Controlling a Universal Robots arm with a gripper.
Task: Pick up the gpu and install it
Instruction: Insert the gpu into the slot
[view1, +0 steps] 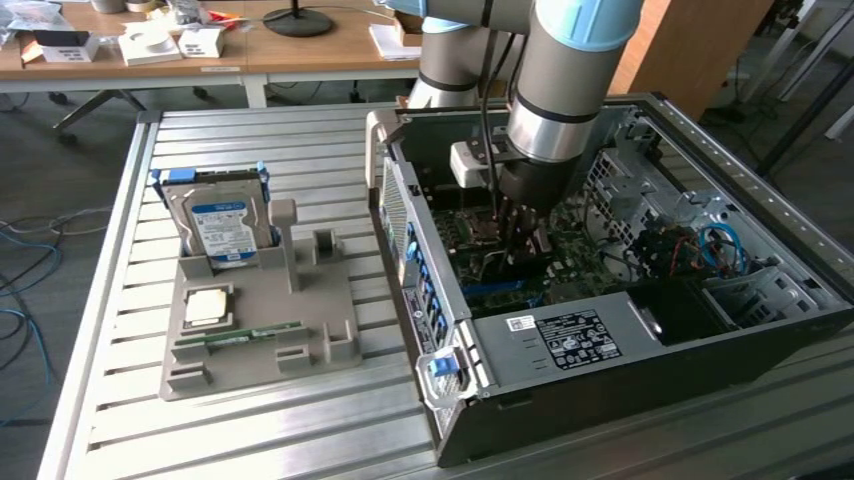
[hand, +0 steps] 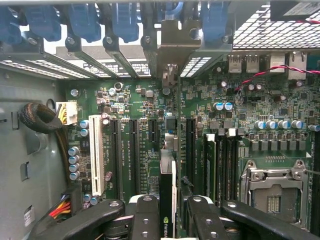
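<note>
gpu (hand: 167, 192) sits pinched edge-on in the pincer (hand: 167, 222), directly beneath it inside the open computer case (view1: 561, 345), long axis parallel to the motherboard (hand: 135, 105) expansion slots (hand: 136, 150); whether it is seated, cannot tell.

The gpu (hand: 166, 185) stands edge-on over the motherboard (hand: 140, 100), its faces hidden and its end at the gripper (hand: 172, 202) cut off by the picture's edge. In the exterior view the arm (view1: 567, 90) over the motherboard hides the gpu; whether it touches a slot cannot be told.
</note>
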